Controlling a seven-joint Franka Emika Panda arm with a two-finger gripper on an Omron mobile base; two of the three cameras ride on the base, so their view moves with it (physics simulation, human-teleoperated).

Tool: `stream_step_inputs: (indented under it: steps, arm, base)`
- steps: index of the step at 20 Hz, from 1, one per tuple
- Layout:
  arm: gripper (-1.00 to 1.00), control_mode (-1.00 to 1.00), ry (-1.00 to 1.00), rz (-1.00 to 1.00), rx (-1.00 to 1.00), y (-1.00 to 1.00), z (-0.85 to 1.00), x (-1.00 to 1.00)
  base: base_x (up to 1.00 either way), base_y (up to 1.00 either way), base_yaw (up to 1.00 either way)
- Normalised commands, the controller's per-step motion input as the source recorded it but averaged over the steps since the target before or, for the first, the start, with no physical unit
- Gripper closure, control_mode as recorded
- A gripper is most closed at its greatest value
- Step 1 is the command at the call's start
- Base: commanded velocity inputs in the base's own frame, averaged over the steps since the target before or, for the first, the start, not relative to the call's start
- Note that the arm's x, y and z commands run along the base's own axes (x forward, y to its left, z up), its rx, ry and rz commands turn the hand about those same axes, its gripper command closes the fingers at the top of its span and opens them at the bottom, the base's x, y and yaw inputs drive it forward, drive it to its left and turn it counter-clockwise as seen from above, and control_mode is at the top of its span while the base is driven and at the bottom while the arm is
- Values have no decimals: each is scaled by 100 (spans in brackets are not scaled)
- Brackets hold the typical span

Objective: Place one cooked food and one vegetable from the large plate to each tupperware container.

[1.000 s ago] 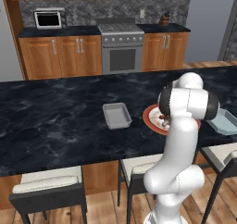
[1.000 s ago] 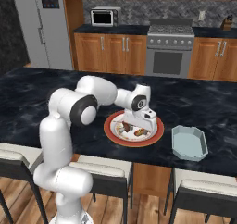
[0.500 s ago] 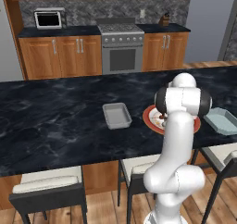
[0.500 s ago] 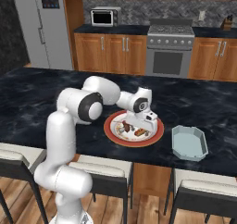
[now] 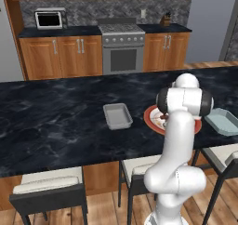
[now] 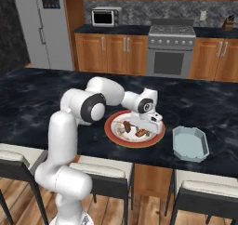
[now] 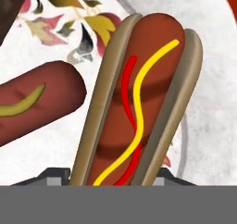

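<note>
The gripper [image 6: 148, 126] is lowered onto the large plate [image 6: 112, 135], which sits on the dark marbled worktop [image 5: 56, 122] near its front edge, in front of the arm. In the hand view a hot dog [image 7: 139, 102] — a reddish sausage in a tan bun with a wavy red line and a yellow line along its top — runs lengthwise from the bottom of the picture toward the top, right between where the finger tips stand; the tips themselves show on either side of the bun, but whether the gripper has closed on it or merely straddles it I cannot tell. To one side of the hot dog lies a second sausage [image 7: 37, 102] with a greenish-yellow stripe, close by but apart from the bun, both on the plate's white centre with its leaf pattern. From the right base view, several small brownish pieces of food lie on the plate under the hand, too small to name. The pale blue tub [image 6: 189, 144] stands just beside the plate on the robot's right — the grey tub [image 5: 117, 115] stands on the plate's other side, near it.
</note>
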Motion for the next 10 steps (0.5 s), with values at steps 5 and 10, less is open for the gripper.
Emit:
stream_step_inputs:
  steps: [5, 10]
  arm:
    - [100, -100, 0, 0, 2, -20, 27, -77]
    - [100, -100, 3, 0, 0, -34, 97, -80]
  base:
    - [0, 0, 0]
    - [0, 0, 0]
